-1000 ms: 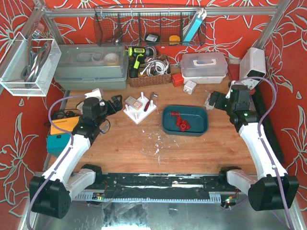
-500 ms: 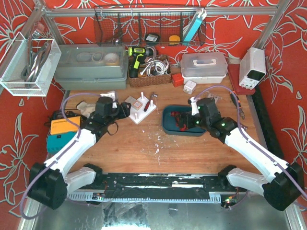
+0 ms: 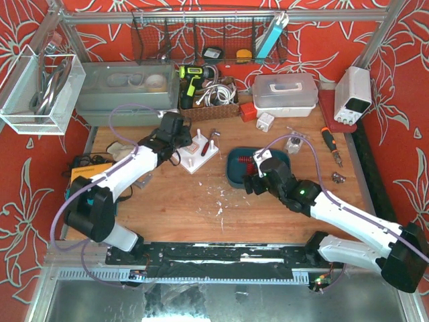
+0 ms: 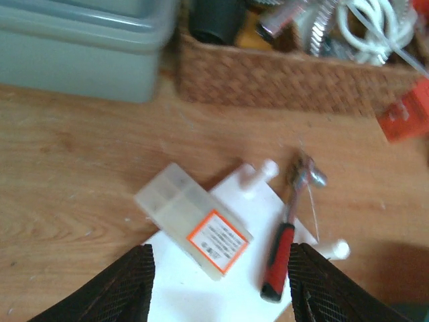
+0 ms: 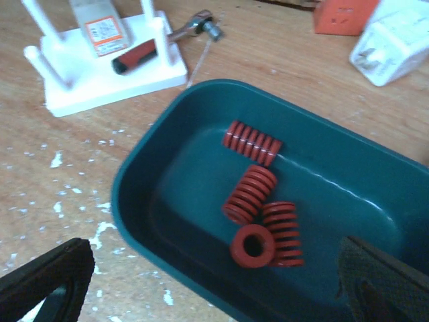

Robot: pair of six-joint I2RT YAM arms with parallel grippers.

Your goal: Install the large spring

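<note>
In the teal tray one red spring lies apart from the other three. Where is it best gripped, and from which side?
I would grip the lone spring across its middle coils from straight above. It lies on its side, so its flanks offer two opposite faces, and the tray walls block a sideways approach. The other springs lie apart, leaving room for jaws.

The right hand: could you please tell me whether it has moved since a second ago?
Yes. The right hand has swung left, away from the power supply, and now hangs over the teal tray's near rim.
</note>
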